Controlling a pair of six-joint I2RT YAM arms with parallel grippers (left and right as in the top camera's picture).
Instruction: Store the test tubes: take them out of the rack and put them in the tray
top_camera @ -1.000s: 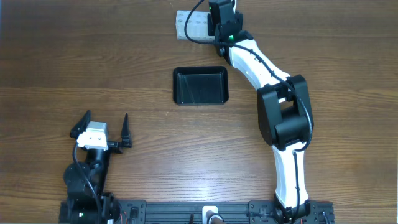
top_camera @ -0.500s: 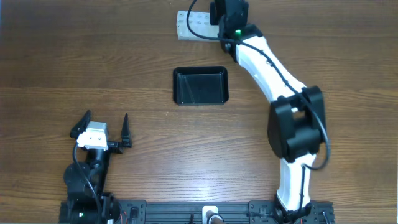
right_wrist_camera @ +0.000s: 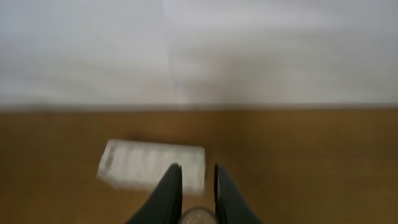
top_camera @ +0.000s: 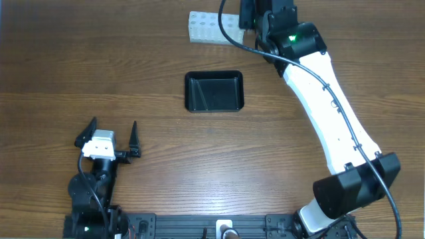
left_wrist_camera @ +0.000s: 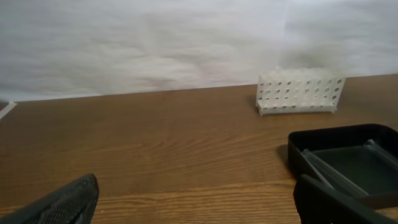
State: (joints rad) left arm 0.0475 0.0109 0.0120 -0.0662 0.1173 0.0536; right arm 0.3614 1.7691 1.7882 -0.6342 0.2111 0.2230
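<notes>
You had the right gripper (right_wrist_camera: pixel 195 169) up high, just above and close to the white rack (top_camera: pixel 204 27) at the far side of the table (top_camera: pixel 80 60). Its fingers sat close together with a narrow gap. A round pale thing low between them read to me as the end of a tube (right_wrist_camera: pixel 196 216), so it was most likely pinching 1 tube, though the tube's body was hidden.

Step in hand, my call: carrying 1 tube from rack to tray (top_camera: pixel 186 93). The tray lay nearer the arm bases than the rack, apart from it. The next move probably called for you to swing back over the tray, come down low, tip the tube flat beside the others, then let go. Dropping it from height risked a bounce or a crack.

Containers:
- **Tray:** black and shallow, with at least 2 clear stored tubes (left_wrist_camera: pixel 324 172) lying flat inside, as the left wrist view showed.
- **Rack:** rows of holes. I could not tell if any tubes were left in it.

Your left gripper (top_camera: pixel 113 133) was spread wide and held nothing. It rested near its own base, well apart from the tray.
</notes>
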